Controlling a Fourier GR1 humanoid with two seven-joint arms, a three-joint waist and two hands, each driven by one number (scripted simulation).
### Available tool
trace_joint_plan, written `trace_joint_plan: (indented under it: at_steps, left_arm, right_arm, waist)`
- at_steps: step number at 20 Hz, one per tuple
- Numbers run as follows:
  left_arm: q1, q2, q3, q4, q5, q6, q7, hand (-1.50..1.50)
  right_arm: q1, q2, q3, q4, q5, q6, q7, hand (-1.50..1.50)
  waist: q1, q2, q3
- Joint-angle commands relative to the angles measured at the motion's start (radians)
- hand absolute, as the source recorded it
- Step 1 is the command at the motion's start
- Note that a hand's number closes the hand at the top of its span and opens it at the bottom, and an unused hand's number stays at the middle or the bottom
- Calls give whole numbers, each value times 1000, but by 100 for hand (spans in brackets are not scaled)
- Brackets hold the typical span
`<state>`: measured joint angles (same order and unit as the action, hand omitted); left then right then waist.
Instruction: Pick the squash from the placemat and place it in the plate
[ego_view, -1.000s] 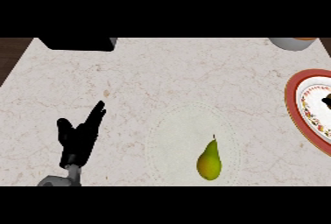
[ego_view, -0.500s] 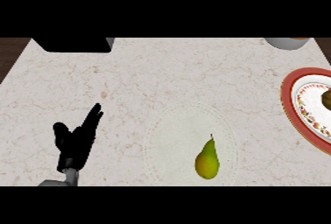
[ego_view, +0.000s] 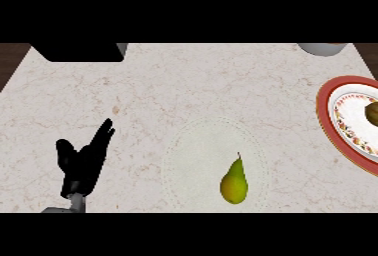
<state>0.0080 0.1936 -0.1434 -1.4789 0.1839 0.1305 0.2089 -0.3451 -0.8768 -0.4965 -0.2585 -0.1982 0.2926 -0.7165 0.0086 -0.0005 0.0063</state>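
Observation:
A yellow-green, pear-shaped squash (ego_view: 234, 181) with a thin dark stem lies on a pale oval placemat (ego_view: 199, 150) near the lower middle of the counter. At the right edge sits a plate (ego_view: 330, 116) with a red rim and a patterned inner band; a brownish thing lies on it, cut off by the frame. My left hand (ego_view: 83, 161) shows at the lower left, fingers straight and pointing up, well to the left of the placemat and touching nothing. My right hand does not show.
A black box (ego_view: 77, 51) stands at the counter's far left edge. A pale bowl (ego_view: 322, 48) is partly in view at the far right corner. Dark floor shows past the counter's left side.
The view has shifted slightly, so the plate shows more at the right and the squash sits a little further left. My left hand stays open in the same place.

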Motion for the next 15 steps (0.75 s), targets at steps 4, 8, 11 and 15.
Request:
trace_joint_plan:
  at_steps: [4, 8, 11, 15]
  left_arm:
    - [24, -21, -12, -18, -10, 1, 55, 0]
    - [79, -22, -5, -64, -1, -21, 35, 0]
    - [-5, -49, -3, 24, -41, -4, 25, 0]
    - [20, -55, 19, 56, -32, -30, -9, 0]
  right_arm:
    - [153, -11, 30, 15, 37, 75, -153, -150]
    - [210, -1, 56, -23, 58, 54, -187, -150]
    - [278, 6, 57, -40, 53, 61, -220, -150]
    - [262, 2, 52, -81, 32, 53, -164, -150]
  waist:
    - [-5, 2, -4]
    - [-5, 0, -5]
    - [-13, 0, -6]
    - [-9, 1, -6]
